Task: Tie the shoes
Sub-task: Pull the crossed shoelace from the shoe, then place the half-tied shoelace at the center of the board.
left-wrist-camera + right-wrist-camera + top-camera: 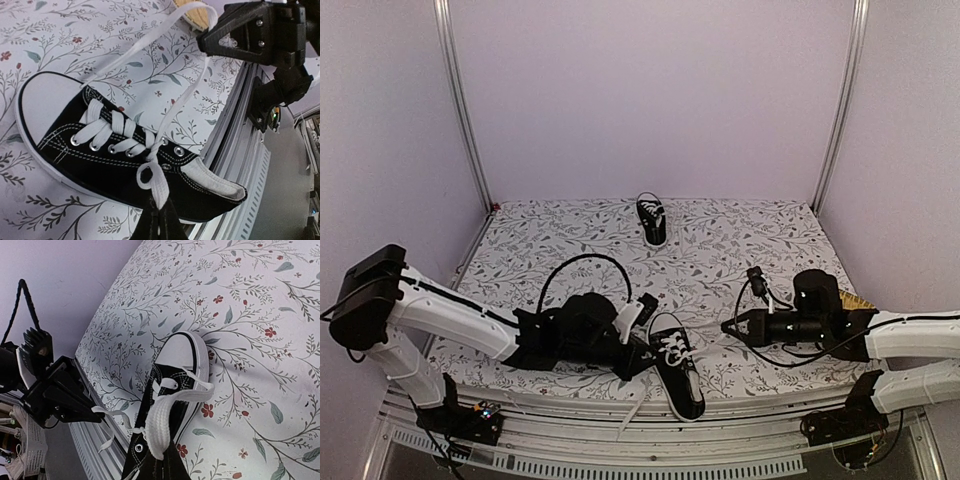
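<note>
Near shoe lies at the table near edge between the arms, toe away, heel toward the bases. We see the left end effector pinched on lace loop, right at the shoe. The right end effector clamps lace strand, off to the shoe's right. Left arm is nearer.

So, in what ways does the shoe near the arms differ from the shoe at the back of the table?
The near shoe lies at the front edge of the table; the far shoe sits alone at the back. The near shoe's laces are drawn out, pinched by the left gripper and the right gripper; nothing touches the far shoe. Both are black with white laces and soles.
</note>
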`<state>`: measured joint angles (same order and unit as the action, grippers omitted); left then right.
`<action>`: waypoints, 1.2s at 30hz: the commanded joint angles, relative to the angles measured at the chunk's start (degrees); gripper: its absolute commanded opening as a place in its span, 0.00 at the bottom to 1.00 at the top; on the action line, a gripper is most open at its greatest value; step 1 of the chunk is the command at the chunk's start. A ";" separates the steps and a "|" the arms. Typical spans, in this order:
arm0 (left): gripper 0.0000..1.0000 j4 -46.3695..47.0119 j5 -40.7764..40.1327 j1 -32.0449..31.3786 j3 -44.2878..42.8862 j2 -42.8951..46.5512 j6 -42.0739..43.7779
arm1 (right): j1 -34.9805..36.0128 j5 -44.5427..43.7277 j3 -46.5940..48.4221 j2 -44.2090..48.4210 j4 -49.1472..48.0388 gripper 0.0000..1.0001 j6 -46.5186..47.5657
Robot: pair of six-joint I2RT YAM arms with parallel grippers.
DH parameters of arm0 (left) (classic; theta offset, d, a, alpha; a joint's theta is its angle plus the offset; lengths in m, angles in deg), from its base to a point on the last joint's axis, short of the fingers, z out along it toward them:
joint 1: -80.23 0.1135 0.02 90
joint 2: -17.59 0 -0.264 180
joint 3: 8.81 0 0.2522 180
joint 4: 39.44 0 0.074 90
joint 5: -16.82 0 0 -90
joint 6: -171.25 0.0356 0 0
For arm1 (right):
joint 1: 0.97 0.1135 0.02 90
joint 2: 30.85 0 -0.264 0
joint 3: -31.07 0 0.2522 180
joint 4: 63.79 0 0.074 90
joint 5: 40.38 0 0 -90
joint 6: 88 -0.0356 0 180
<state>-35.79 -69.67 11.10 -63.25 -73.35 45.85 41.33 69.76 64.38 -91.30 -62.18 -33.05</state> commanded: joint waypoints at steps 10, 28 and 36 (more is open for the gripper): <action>0.27 -3.83 -1.75 -0.92 0.91 0.42 1.10 | -0.28 3.93 1.55 -2.93 -6.09 0.02 1.68; 0.47 -16.09 -11.03 -0.21 -10.11 -8.71 6.39 | -0.29 5.04 1.54 -3.89 -7.80 0.02 1.30; 0.38 -15.76 -11.66 0.61 -10.63 -10.42 6.67 | -0.29 5.35 1.37 -4.11 -8.19 0.02 1.10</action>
<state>-51.07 -80.18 11.10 -72.48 -82.68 51.31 41.33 74.24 65.26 -95.06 -68.54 -32.43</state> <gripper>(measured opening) 0.416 0.024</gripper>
